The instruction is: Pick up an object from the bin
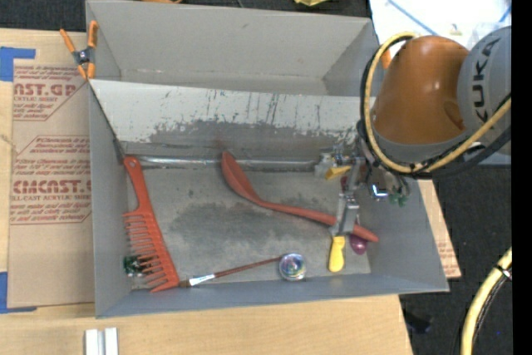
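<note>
The gripper (348, 216) is low in the bin (208, 108), at the right side of the floor, right above the handle end of the red spoon (274, 204). That spoon lies slantwise across the middle, bowl up near the back wall, handle running down to the right under the gripper.

Is the claw wide or narrow? I cannot tell from here, and nothing is plainly held in it.

Now the trouble spot: a little purple ball (359, 244) sits just beside that handle end. A close here may well catch the ball, which I'd expect to roll away. A long spoon taken by its very tip will likely swing bowl-down and slip out on the lift. The right wall is near too, so a sideways nudge could scrape it.

The orange rake (145, 229), thin brush (237, 271) and shiny round thing (291, 266) lie apart to the left.
</note>
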You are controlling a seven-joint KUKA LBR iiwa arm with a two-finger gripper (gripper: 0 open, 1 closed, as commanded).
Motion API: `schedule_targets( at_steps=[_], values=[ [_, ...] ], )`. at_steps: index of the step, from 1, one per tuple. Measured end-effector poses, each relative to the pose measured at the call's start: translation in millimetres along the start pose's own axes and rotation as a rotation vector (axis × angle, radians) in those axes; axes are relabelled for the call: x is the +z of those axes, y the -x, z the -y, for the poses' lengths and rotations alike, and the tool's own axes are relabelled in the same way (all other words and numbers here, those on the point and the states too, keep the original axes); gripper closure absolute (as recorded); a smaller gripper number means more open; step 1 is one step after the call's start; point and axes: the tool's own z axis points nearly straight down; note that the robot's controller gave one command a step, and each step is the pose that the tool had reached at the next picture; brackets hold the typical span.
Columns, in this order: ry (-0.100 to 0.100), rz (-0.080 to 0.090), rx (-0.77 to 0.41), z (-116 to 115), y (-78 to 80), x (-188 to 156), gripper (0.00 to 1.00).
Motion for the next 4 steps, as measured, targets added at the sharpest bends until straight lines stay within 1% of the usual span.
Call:
schedule_targets(
  at_steps=[1,2,3,4],
  values=[
    [-0.001,0.008,-0.001,-0.3,1.4,-4.7,0.0],
    [0.001,0.002,0.138,27.3,-4.4,40.7,0.0],
    [-0.001,0.01,0.127,30.7,-8.7,53.8,0.0],
    [0.002,0.009,0.219,22.8,-13.1,50.1,0.0]
  ],
)
